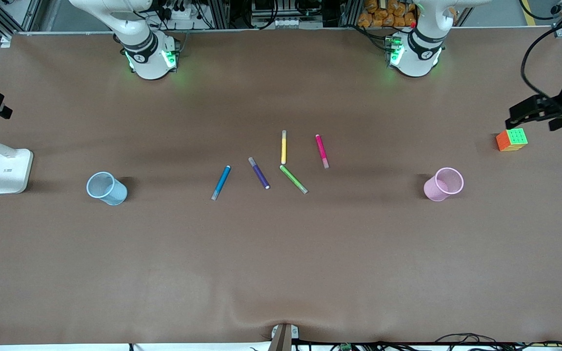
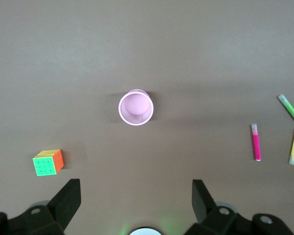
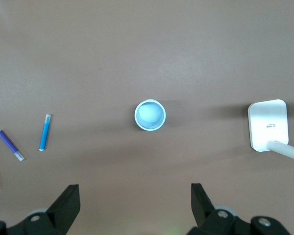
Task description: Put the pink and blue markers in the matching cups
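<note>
The pink marker [image 1: 322,151] and the blue marker [image 1: 221,183] lie flat mid-table among other markers. The pale pink cup [image 1: 432,189] stands upright toward the left arm's end, and the pale blue cup [image 1: 115,194] toward the right arm's end. Both cups are empty. My left gripper [image 2: 136,182] is open and empty, high over the table. It looks down on the pink cup [image 2: 135,107] and the pink marker [image 2: 256,142]. My right gripper [image 3: 134,186] is open and empty, high over the blue cup [image 3: 150,115], with the blue marker [image 3: 44,132] off to one side.
A purple marker [image 1: 259,173], a yellow marker [image 1: 284,146] and a green marker [image 1: 293,179] lie between the pink and blue ones. A colour cube [image 1: 511,140] sits past the pink cup. A white lamp base [image 1: 11,170] stands past the blue cup.
</note>
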Robot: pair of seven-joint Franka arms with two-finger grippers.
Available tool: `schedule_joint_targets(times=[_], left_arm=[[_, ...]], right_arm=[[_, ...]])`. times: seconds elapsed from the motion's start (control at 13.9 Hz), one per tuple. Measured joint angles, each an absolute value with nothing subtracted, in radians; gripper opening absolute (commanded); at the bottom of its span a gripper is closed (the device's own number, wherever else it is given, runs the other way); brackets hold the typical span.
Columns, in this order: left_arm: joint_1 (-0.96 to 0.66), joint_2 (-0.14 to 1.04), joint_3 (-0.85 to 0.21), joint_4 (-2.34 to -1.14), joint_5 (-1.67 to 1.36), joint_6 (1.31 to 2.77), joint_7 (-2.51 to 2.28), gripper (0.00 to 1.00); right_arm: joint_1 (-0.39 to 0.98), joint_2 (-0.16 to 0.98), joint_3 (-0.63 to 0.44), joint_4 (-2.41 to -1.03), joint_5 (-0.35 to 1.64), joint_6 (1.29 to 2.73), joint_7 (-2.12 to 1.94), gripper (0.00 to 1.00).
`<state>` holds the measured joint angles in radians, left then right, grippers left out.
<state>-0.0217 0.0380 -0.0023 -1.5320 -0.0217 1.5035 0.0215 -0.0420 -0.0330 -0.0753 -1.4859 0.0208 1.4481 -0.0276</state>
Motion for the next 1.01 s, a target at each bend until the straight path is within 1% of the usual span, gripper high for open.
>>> schedule_joint_targets(times=[0.29, 0.65, 1.01], left_arm=[[-0.028, 0.093, -0.077, -1.532, -0.024, 1.524, -0.007, 1.00], [-0.045, 0.163, -0.085, -1.532, -0.026, 1.554, -0.093, 1.00], [-0.137, 0.226, -0.087, -1.532, -0.026, 1.574, -0.243, 1.00]], right_arm=[[-0.042, -0.033, -0.076, -1.486, 0.021, 1.454, -0.028, 1.00], [-0.042, -0.033, -0.077, -1.486, 0.021, 1.455, -0.028, 1.00], [-0.042, -0.033, -0.077, -1.486, 0.021, 1.455, -0.028, 1.00]])
